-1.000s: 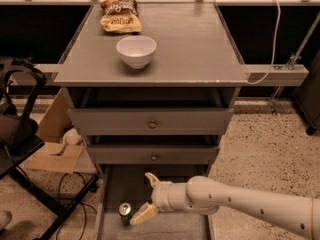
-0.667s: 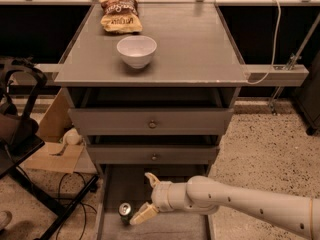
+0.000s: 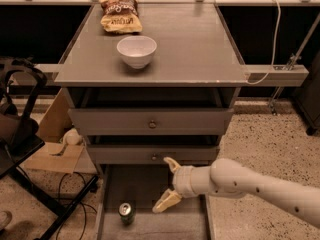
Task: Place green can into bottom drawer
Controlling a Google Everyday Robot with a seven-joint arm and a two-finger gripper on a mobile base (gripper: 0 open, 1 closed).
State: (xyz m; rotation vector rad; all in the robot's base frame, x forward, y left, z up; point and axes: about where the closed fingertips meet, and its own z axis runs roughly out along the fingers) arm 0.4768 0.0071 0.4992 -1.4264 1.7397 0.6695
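The green can [image 3: 127,213] stands upright on the floor of the pulled-out bottom drawer [image 3: 150,229], near its left wall, silver top showing. My gripper [image 3: 167,184] hovers over the drawer, to the right of the can and apart from it. Its two pale fingers are spread wide, one pointing up by the middle drawer's knob, the other [image 3: 165,202] angled down toward the can. It holds nothing.
A white bowl [image 3: 136,51] and a chip bag [image 3: 120,15] sit on the cabinet top [image 3: 200,49]. Two upper drawers [image 3: 150,122] are closed. A cardboard box [image 3: 55,144], cables and a dark chair [image 3: 15,129] stand left of the cabinet.
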